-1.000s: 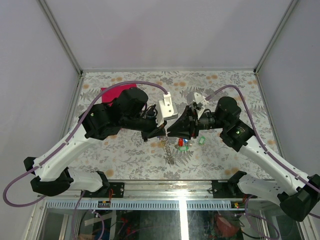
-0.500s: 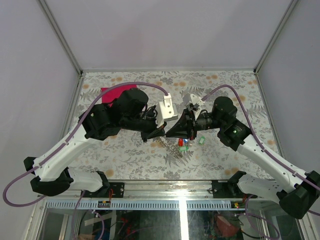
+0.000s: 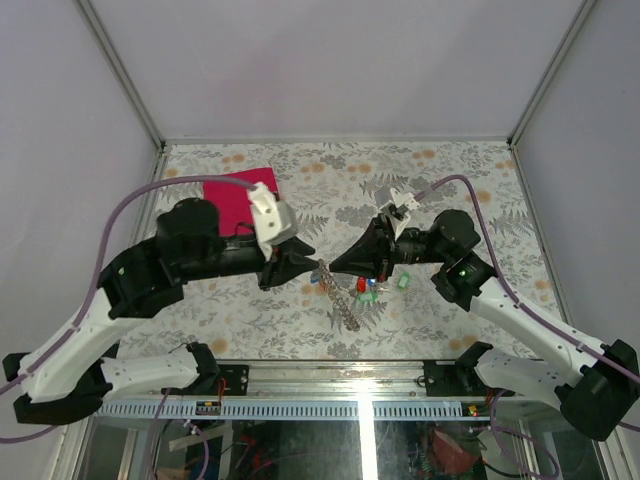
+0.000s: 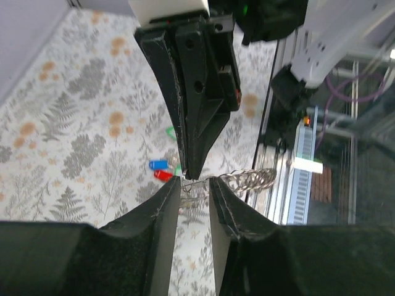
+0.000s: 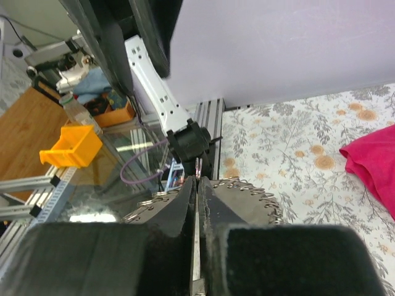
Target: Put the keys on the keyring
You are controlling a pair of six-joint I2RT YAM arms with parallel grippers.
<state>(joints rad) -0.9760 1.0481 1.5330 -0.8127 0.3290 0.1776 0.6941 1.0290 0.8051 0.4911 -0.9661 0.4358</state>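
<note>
Right gripper (image 5: pixel 197 185) is clamped tight on the keyring (image 5: pixel 247 189), with coil flaring out both sides of its fingers. Left gripper (image 4: pixel 195 186) sits tip to tip with it, jaws narrowly parted, ring wire at the gap. Ring trails from the tips toward the near edge of the floral table (image 3: pixel 440 180). Red key (image 4: pixel 163 176) and blue key (image 4: pixel 158 164) are just beside the tips, green key (image 4: pixel 170 131) farther off.

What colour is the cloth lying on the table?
The cloth is bright pinkish-red, magenta. It shows best in the top view.
</note>
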